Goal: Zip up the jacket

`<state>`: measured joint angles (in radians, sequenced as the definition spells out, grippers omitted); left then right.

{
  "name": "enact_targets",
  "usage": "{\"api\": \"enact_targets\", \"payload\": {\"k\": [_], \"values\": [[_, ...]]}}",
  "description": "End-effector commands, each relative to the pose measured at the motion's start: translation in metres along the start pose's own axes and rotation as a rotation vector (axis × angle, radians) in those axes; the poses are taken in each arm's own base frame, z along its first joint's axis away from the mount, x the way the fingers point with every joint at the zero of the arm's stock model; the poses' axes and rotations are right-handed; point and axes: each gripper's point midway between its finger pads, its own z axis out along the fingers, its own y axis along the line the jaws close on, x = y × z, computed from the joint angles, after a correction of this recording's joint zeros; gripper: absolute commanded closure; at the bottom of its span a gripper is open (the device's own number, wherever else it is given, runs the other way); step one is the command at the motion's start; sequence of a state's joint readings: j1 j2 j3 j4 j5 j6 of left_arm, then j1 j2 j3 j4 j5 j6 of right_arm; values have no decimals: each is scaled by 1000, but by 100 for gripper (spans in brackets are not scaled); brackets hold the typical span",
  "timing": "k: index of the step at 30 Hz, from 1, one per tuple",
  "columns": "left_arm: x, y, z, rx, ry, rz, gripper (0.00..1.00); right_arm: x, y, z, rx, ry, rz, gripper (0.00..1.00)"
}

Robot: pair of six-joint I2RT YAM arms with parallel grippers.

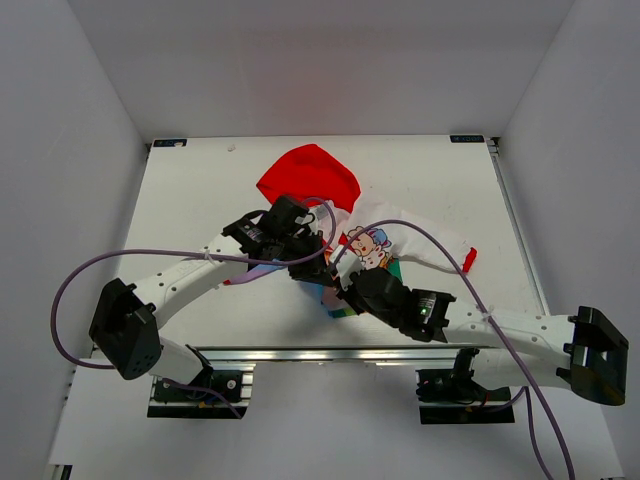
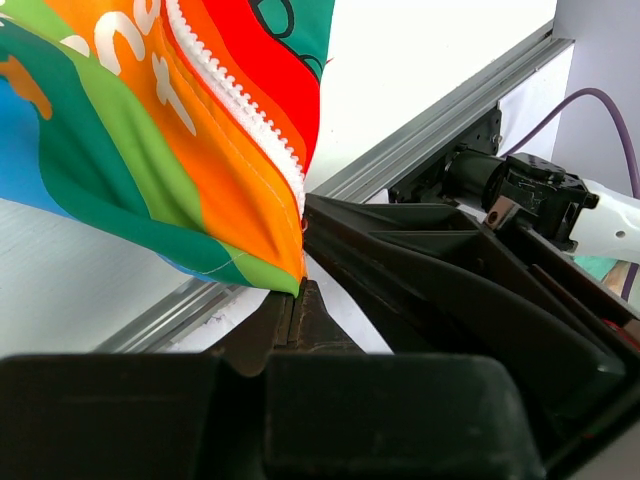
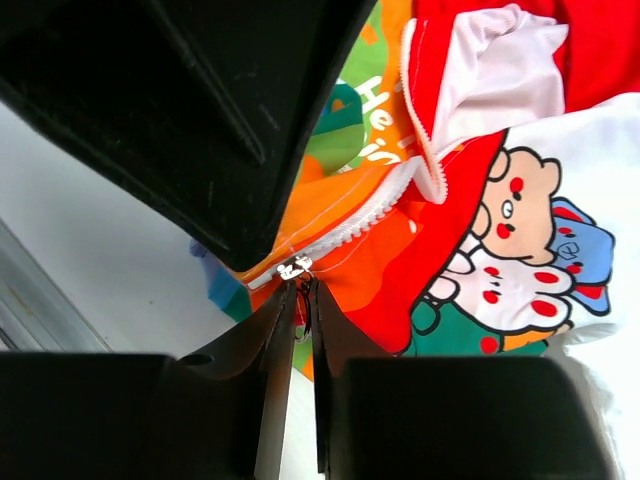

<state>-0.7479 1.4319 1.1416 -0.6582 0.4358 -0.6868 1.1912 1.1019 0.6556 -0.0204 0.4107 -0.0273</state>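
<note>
Well, from where I stand the left gripper (image 1: 312, 270) is clamped tight on the bottom corner of the small child's hooded jacket (image 1: 370, 245). The jacket has a red hood, a white body with a cartoon print and a rainbow-striped hem. It lies crumpled in the middle of the white table (image 1: 200, 190), hood away from the arms.

That grip looks like the anchor. I'd judge it should hold the hem taut so the white plastic zipper teeth (image 3: 365, 212) run straight.

Just to its right, the right gripper (image 3: 298, 285) has its fingers drawn almost together on what seems to be the small silver zip slider (image 3: 295, 267). The slider sits at the very foot of the zip, so hardly any of it is done up.

The good move, I'd say, is a slow pull toward the hood along the line of the teeth. Higher up the front is folded open, with the pale lining (image 3: 490, 70) showing, and it could snag.

Whether both rows of teeth are seated in the slider I can't tell. The left gripper's black body blocks much of the right wrist view, and from above both arms cover the hem.
</note>
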Motion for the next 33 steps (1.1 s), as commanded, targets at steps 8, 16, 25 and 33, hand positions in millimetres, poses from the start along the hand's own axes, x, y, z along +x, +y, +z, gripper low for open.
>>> {"api": "enact_targets", "payload": {"k": [8,16,25,33], "values": [[-2,-17,-16,63,-30,40,100,-12,-5,2,40,-60,68,100],[11,11,-12,-40,-1,16,100,-17,-25,-7,130,-22,44,100],[30,24,-9,-73,54,29,100,-33,-36,0,166,18,-5,100],[36,22,-9,-83,58,69,100,-37,-47,19,233,76,-17,100]]}}
